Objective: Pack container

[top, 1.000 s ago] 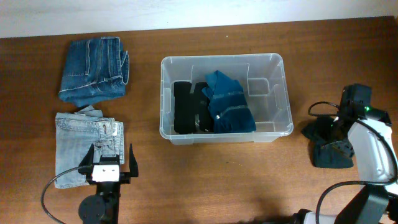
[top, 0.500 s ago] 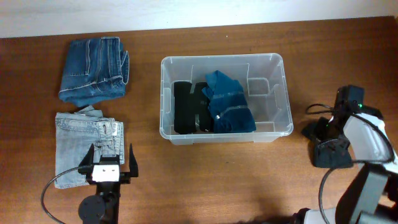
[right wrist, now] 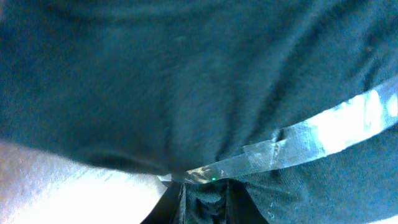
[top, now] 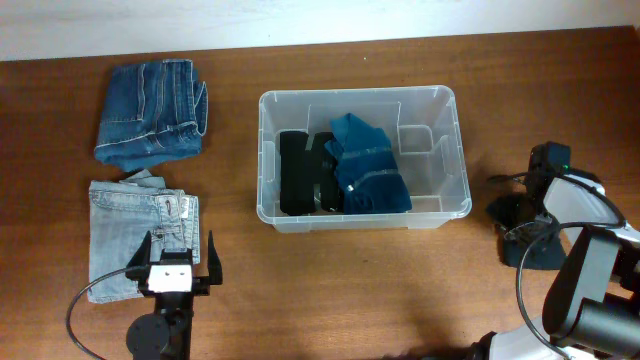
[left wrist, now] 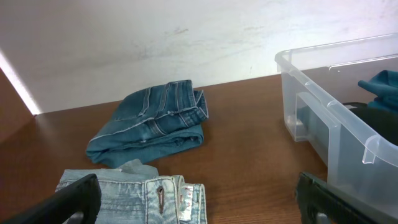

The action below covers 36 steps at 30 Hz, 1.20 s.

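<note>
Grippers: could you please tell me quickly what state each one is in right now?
Left gripper: jaws open, holding nothing.
Right gripper: down on the dark garment; its jaws are nearly closed.

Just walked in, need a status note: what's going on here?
Two arms are packing clothes into the container. A black item and a teal one lie inside. The right gripper is pressed into a dark garment right of it, jaws nearly closed. The left gripper hangs open by light jeans; dark jeans lie beyond.
</note>
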Motion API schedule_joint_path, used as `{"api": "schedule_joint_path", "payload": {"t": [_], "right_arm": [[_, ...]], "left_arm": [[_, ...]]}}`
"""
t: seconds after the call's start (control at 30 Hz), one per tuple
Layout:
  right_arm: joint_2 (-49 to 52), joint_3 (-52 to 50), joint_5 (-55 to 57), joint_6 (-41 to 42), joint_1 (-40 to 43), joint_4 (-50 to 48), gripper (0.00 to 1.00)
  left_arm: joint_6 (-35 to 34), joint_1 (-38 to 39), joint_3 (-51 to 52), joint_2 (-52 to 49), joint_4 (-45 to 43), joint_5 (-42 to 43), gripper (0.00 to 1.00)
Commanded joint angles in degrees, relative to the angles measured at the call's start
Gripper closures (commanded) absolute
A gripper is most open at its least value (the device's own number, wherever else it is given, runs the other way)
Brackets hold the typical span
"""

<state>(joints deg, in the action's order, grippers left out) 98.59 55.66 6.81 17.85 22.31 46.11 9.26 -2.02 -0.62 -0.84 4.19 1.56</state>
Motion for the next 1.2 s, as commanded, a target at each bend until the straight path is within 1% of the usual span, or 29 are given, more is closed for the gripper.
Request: {"api": "schedule_joint_path", "payload": {"t": [0.0,0.17,0.3,0.37,0.5,0.6,0.63,0.67,0.7,0.8,0.87,1.1,1.17], "right_arm": [[2.64,-0.44,0.52,0.74,0.28,-4.94,0.84],[2.64,-0.42,0.81,2.58,0.31,-10.58,0.83],[2.64,-0.37,5.6,3.87,0.33,-14.1,0.82],[2.64,-0.31,7.15,3.61,0.33,-15.85,0.79],[2.62,1.84,10.69,3.26,0.33,-15.04,0.8],[2.62,4.39,10.82,1.88,0.33,-12.94,0.7],[2.62,5.49,10.8,1.88,0.33,-11.82,0.65],[2.62,6.43,10.82,1.86,0.26,-10.95,0.56],[2.62,6.88,10.8,1.62,0.24,-10.56,0.52],[2.62,7.67,7.85,-2.6,0.22,-10.67,0.48],[2.62,7.67,5.16,-6.03,0.22,-10.97,0.47],[3.17,7.65,4.79,-10.67,0.15,-10.36,0.46],[3.43,7.61,4.96,-11.85,0.15,-10.05,0.43]], "left_arm": [[0.7,-0.24,0.11,0.55,0.39,0.61,0.01],[0.7,-0.24,0.11,0.5,0.39,0.61,0.01],[0.72,-0.24,0.11,0.5,0.39,0.61,0.01],[0.7,-0.24,0.11,0.5,0.39,0.63,0.01],[0.72,-0.24,0.11,0.5,0.39,0.61,0.01],[0.72,-0.24,0.11,0.5,0.39,0.61,0.01],[0.72,-0.24,0.11,0.5,0.39,0.61,0.01],[0.72,-0.24,0.11,0.5,0.39,0.63,0.01],[0.7,-0.24,0.11,0.5,0.39,0.61,0.01],[0.72,-0.24,0.11,0.5,0.39,0.61,0.01],[0.72,-0.24,0.11,0.5,0.39,0.63,0.01],[0.72,-0.24,0.11,0.5,0.39,0.63,0.01],[0.72,-0.24,0.11,0.5,0.39,0.61,0.01]]}}
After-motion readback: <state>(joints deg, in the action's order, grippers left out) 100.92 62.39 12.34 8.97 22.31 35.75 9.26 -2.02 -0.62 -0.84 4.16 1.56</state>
